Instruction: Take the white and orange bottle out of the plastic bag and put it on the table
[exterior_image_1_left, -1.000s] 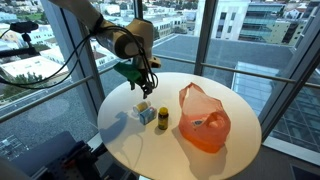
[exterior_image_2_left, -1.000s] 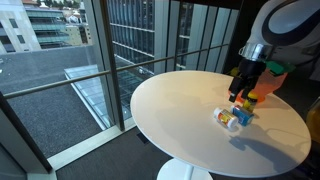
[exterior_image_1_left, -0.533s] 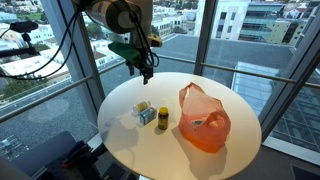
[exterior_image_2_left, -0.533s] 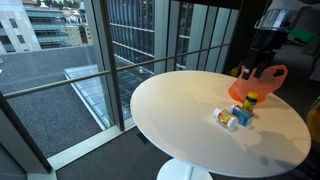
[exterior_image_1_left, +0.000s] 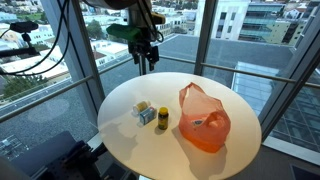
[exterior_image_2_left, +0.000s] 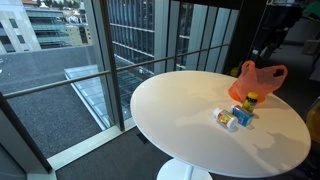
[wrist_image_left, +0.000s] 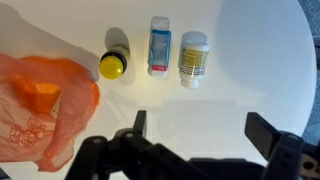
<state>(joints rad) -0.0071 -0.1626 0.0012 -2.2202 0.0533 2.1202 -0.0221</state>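
Bottle (wrist_image_left: 40, 93) on table, well below pincer (wrist_image_left: 197, 122)

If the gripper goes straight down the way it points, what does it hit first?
Most likely bare table: the open gripper hangs high above its top, though depth is unclear.

Materials & finish
Orange plastic bag (wrist_image_left: 40, 100): thin translucent film, crinkled, slight sheen; bench (wrist_image_left: 250, 60): smooth cream-white top, low gloss; pincer (wrist_image_left: 200, 128): matt black.

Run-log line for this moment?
gripper: open, empty, above round cream-white table | white and orange bottle: lying on table beside blue and white box | translucent orange plastic bag: on table
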